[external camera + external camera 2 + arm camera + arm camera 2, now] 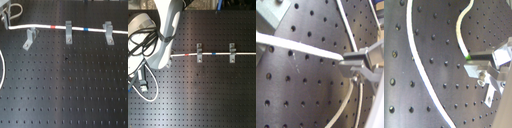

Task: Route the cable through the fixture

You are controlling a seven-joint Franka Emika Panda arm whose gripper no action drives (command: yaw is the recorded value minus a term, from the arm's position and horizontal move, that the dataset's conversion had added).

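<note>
White cable [47, 26] crosses the slanted fixture [29, 38] at ten o'clock in the first exterior view; gripper [354, 67] grips the cable; press it squarely into the fork.

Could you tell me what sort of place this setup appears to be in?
Probably a robotics lab bench: a black perforated breadboard table, grey metal clips bolted to it guiding a white cable, and a robot arm over the board.
</note>
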